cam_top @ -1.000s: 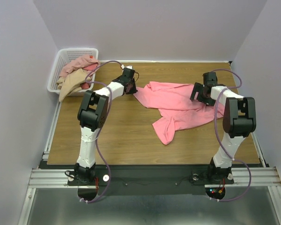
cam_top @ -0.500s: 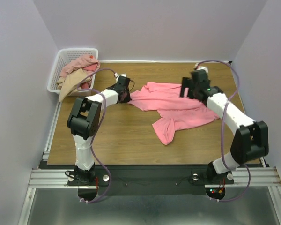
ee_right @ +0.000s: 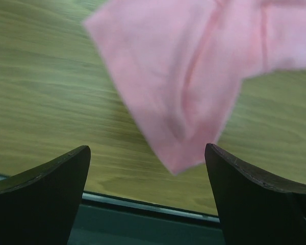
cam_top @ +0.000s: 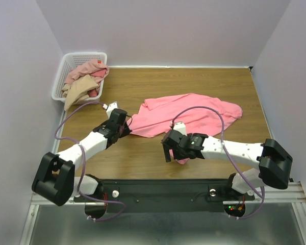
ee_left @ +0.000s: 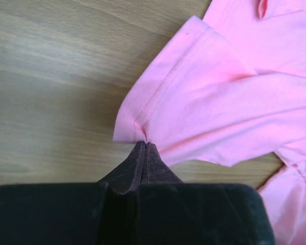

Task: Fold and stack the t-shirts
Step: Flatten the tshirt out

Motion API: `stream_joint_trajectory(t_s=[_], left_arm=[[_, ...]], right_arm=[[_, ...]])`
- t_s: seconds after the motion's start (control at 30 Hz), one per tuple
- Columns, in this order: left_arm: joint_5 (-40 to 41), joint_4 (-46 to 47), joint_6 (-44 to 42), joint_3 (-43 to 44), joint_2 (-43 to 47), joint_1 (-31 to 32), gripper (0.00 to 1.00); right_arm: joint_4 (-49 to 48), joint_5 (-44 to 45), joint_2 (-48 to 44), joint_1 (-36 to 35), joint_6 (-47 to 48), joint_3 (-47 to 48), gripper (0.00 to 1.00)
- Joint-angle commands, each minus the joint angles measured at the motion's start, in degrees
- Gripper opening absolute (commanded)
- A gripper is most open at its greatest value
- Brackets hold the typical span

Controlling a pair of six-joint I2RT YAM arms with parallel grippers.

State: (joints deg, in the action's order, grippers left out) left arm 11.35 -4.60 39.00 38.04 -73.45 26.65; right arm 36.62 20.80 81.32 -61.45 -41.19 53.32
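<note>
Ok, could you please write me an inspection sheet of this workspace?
Surface: wooden table, no spills seen.
Job's things: salmon-pink t-shirt spread unfolded mid-table; other shirts heaped in white basket, far left.
Clutter: nothing seen.
Grippers: left gripper shut on the sleeve hem; right gripper open over the shirt's near tip.
Cables: purple cable loops above the shirt.
Surroundings: plain walls; metal rail at near edge.

Count on my table [cam_top: 143,81]: one salmon-pink t-shirt [cam_top: 188,115]. One white basket [cam_top: 84,54]. In the basket there is one heap showing three colours, logged as one rose t-shirt [cam_top: 86,69], one tan t-shirt [cam_top: 76,93] and one deeper red t-shirt; anything beneath cannot be counted. My tools: two, the left tool [ee_left: 143,147] and the right tool [ee_right: 147,149].
</note>
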Motion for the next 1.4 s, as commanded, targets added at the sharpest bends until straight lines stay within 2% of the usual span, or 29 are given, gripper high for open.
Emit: stream_joint_trajectory(t_s=[0.0,0.17,0.23,0.4,0.5,0.53,0.67,0.7,0.83,0.93,1.0,1.1,1.2,1.23,1.33,1.37], left_arm=[[3.50,-1.19,3.27,-0.51,5.68,0.15,0.00],[3.50,-2.69,3.97,-0.95,9.11,0.24,0.00],[3.32,-2.69,4.32,-1.39,9.46,0.24,0.00],[3.32,-2.69,4.59,-1.57,9.47,0.24,0.00],[3.76,-2.87,4.68,-1.74,9.64,0.24,0.00],[3.85,-2.87,4.68,-1.74,9.55,0.24,0.00],[4.46,-2.96,4.68,-1.48,9.55,0.24,0.00],[4.55,-2.96,4.76,-1.48,9.47,0.24,0.00],[5.08,-3.40,4.24,0.01,9.38,0.24,0.00],[7.01,-6.64,2.84,5.18,9.73,0.15,0.00],[9.47,-9.54,2.05,10.72,10.78,0.15,0.00],[12.11,-13.14,-0.23,20.02,13.15,0.24,0.00],[15.09,-14.55,-1.47,25.05,16.31,0.24,0.00],[16.67,-15.43,-2.43,28.46,17.71,0.24,0.00],[18.87,-17.27,-4.11,36.18,18.87,0.24,0.00],[20.18,-17.89,-5.07,38.14,18.87,0.24,0.00]], right_arm=[[7.93,6.98,-0.46,0.54,-13.11,-1.46,0.99],[8.12,6.97,-3.53,0.54,-20.05,-6.03,0.97],[8.12,7.50,-3.45,0.54,-21.47,-6.56,0.93],[7.85,7.86,-1.08,0.54,-23.67,-7.44,0.75],[6.45,8.38,0.77,0.54,-23.94,-7.53,0.56],[5.66,9.51,1.55,0.54,-23.94,-7.53,0.44],[4.43,8.21,2.35,0.54,-23.15,-6.12,0.17],[4.25,8.12,2.01,0.54,-23.06,-6.30,0.03],[4.16,8.47,-3.08,0.54,-22.27,-7.09,0.01],[4.77,10.74,-10.72,0.63,-18.76,-4.29,0.00],[6.53,15.40,-14.68,0.63,-15.07,-0.69,0.00],[8.38,23.65,-20.22,0.81,-9.19,10.27,0.00],[8.64,33.84,-20.67,1.59,-2.68,17.93,0.01],[8.64,38.83,-19.98,1.86,0.20,23.53,0.00],[8.55,45.45,-15.25,3.26,5.84,33.31,0.00],[8.55,45.99,-14.01,3.79,9.60,39.69,0.00]])
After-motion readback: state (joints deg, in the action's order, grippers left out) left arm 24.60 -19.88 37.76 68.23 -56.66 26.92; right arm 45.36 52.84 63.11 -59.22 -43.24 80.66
